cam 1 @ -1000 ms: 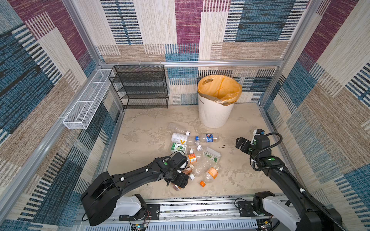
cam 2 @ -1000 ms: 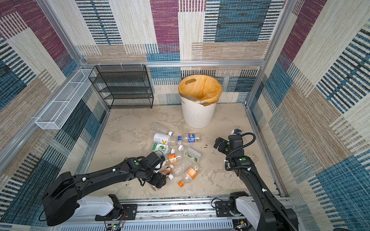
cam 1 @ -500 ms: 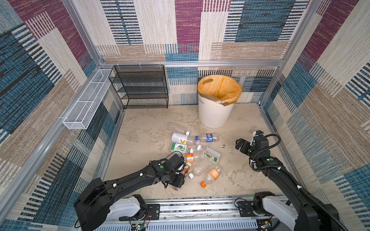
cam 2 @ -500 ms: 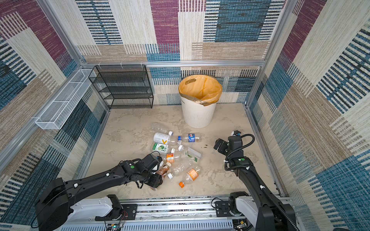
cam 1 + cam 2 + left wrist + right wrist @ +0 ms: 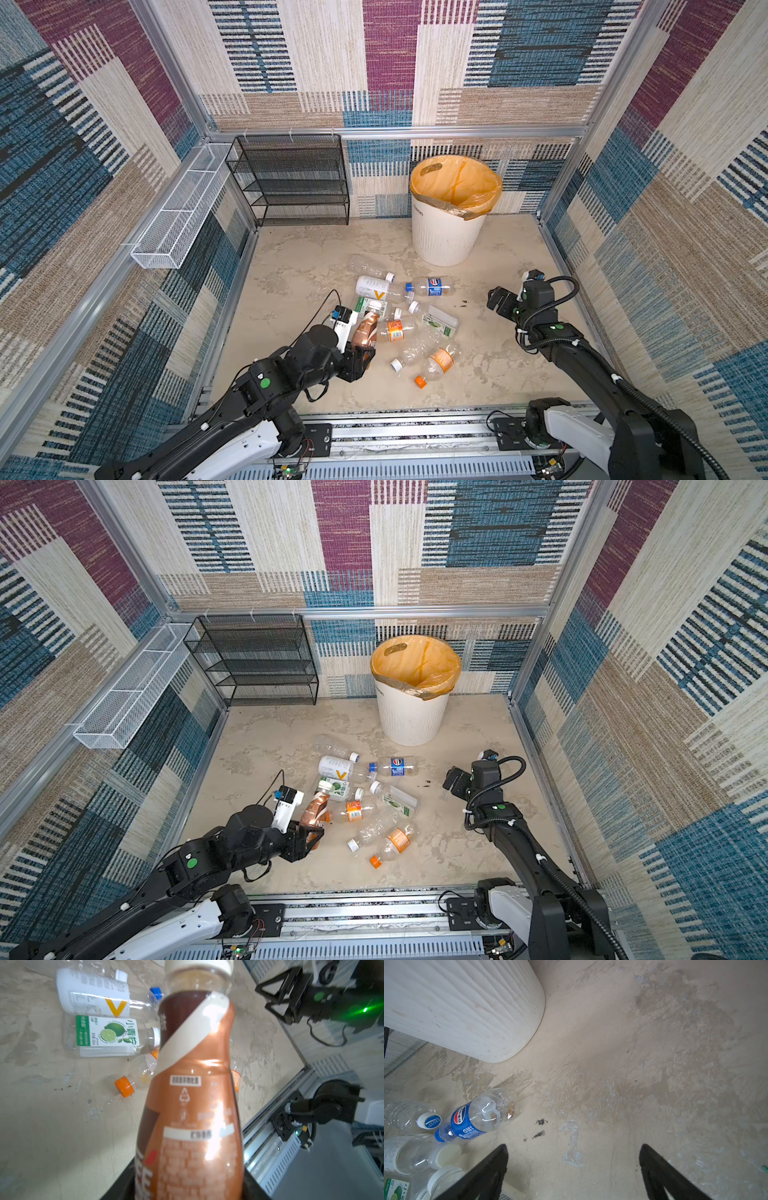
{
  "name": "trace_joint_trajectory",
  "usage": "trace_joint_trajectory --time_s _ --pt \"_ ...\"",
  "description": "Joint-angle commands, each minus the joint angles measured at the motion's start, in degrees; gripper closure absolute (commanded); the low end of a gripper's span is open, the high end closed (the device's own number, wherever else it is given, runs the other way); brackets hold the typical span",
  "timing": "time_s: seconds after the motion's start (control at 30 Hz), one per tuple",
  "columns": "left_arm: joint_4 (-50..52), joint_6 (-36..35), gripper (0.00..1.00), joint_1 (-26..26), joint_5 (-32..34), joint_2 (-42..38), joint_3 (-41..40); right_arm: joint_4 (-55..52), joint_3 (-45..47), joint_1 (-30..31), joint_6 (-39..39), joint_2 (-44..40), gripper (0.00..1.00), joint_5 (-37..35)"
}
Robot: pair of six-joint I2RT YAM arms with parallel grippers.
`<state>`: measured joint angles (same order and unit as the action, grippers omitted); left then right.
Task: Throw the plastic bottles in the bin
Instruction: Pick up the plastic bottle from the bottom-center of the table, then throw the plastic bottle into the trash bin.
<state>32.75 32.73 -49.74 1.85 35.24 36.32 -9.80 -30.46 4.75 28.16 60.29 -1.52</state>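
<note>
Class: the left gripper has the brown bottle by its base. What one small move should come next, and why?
Probably raise the brown bottle clear of the pile. The left gripper is shut on its base, the orange-label bottle lies close beside it, and the bin stands far taller than the bottles.

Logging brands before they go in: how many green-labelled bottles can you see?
2. The lime-label bottle lies beside the white bottle; the second green-labelled bottle lies apart from it, on the side toward the right arm. Others may be hidden.
</note>
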Motion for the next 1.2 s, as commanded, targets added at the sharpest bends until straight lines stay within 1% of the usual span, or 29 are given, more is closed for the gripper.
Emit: trace_joint_trajectory --time_s 0.0,0.03,0.1,0.13,0.17,0.23,0.27,0.33,0.43,0.53,0.6,0.63,0.7,0.77,0.8,0.83,0.87,0.9,0.97,1.0,1.03,1.1,1.17 --pt "-6.33 6.2 0.41 1.59 6.74 -2.7 -3.03 2.07 -0.12 -0.01 -0.05 0.56 0.01 0.61" --pt "-6.95 6.55 0.41 2.97 6.65 -2.69 -3.34 2.03 -0.28 -0.01 -0.17 0.9 0.01 0.64" --pt "-8.65 6.6 0.41 7.81 4.06 -1.05 -3.11 2.08 -0.53 -0.01 -0.47 1.59 0.01 0.57" --pt "-10.19 6.39 0.41 11.04 1.0 0.54 -2.86 2.07 -0.58 0.0 -0.59 1.84 0.01 0.39" --pt "-12.01 6.38 0.41 15.17 -3.14 3.03 -2.26 2.09 -0.73 -0.07 -0.62 2.04 0.01 0.24" --pt "-16.5 6.51 0.42 21.64 -10.85 8.73 -1.01 2.46 -0.65 -0.09 -0.59 2.32 0.01 0.06" --pt "-19.51 6.23 0.42 24.21 -14.73 12.35 0.13 2.59 -0.49 -0.1 -0.47 2.28 0.01 0.06" --pt "-22.2 5.03 0.43 27.18 -20.14 19.72 4.18 2.94 -0.42 -0.09 -0.12 2.41 0.01 0.18" --pt "-23.64 2.73 0.43 28.82 -26.11 30.83 12.37 3.29 -0.49 -0.1 0.19 2.83 0.01 0.38" --pt "-27.32 3.83 0.43 30.19 -28.35 38.67 18.84 3.91 -0.06 -0.1 0.56 3.79 0.01 0.53" --pt "-32.72 5.5 0.44 30.66 -28.74 42.8 24.72 4.71 0.08 -0.09 0.92 4.88 0.01 1.21" --pt "-34.55 5.63 0.44 30.67 -30.03 45.27 29.92 5.34 0.06 -0.1 1.11 5.54 0.01 1.5" --pt "-35.65 5.13 0.42 30.15 -33.79 52.29 45.29 6.64 -0.23 -0.1 1.33 7.38 0.01 2.5" --pt "-35.61 5.74 0.37 29.07 -39.22 60.35 62.54 7.26 -1.28 -0.1 1.42 9.73 0.01 3.97" --pt "-34.5 5.85 0.32 28.51 -41.14 63.94 69.4 7.03 -2.04 -0.1 1.44 10.63 0.01 4.6" --pt "-32.65 5.85 0.23 28.1 -43.05 67.65 77.15 6.86 -2.57 -0.08 1.37 11.21 0.01 4.88" --pt "-29.74 5.7 0.08 27.88 -45.2 71.96 85.32 6.86 -2.74 -0.1 1.5 11.26 0.0 5.19" --pt "-27.12 5.32 0.02 27.79 -46.84 75.65 91.57 6.98 -2.7 -0.1 1.54 11.1 0.01 5.3" --pt "-18.55 3.45 0.02 28.34 -48.9 81.84 101.6 6.87 -2.61 -0.1 1.56 10.19 0.01 5.13" --pt "-15.01 2.14 0.02 28.74 -49.09 83.74 104.1 6.29 -2.73 -0.1 1.27 9.64 0.01 5.01" --pt "-13.13 1.2 0.02 29.11 -48.99 84.56 104.49 5.83 -2.95 -0.1 0.99 9.05 0.01 4.86" --pt "-12.29 0.19 0.02 30.15 -48.44 83.84 101.35 4.01 -3.67 -0.1 0.4 7.56 0.01 4.44" --pt "-13.02 -0.82 0.02 31.72 -46.63 80.42 95.23 2.09 -4.85 -0.1 -0.34 5.69 0.01 4.07"
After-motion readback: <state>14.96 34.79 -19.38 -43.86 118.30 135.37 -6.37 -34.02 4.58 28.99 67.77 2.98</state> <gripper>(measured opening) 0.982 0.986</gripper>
